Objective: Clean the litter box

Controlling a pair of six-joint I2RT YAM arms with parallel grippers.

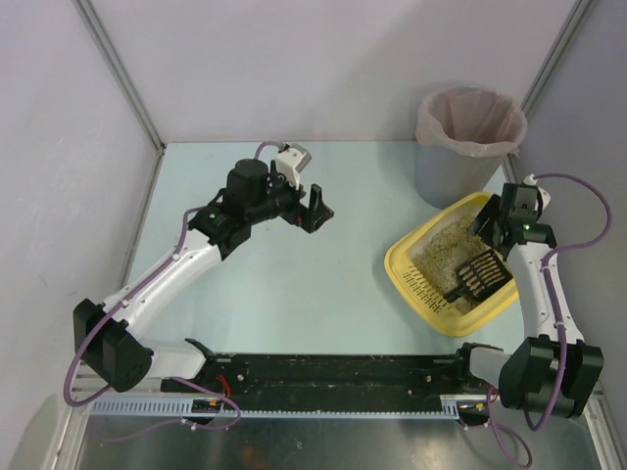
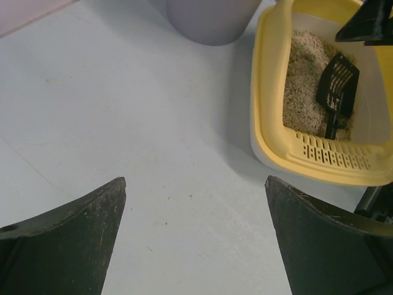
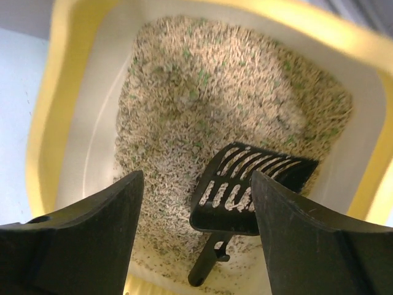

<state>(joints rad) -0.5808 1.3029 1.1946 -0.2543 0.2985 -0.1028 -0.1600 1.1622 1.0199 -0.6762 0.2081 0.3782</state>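
The right gripper (image 3: 196, 178) has its jaws apart, with nothing held between them. It hangs right over the black scoop (image 3: 245, 184), which lies low in the middle of the right wrist view. I think it is there because the scoop must be picked up before any cleaning can start. The scoop rests on the beige litter inside the yellow litter box (image 3: 46, 123). From the top view, the litter box (image 1: 402, 264) sits at the right of the frame, on the pale table (image 1: 294, 284), just beside the grey bin with the pink bag (image 1: 470, 137) at the upper right. The bin is probably close so the dirt has a short way to go.

The left gripper (image 2: 195, 181) also has its jaws wide apart and empty. It waits over bare table, well apart from the box.

One edge of the scoop's head hides behind a finger. I cannot tell if there are clumps in the litter. In the left wrist view the bin is cut off at the top.
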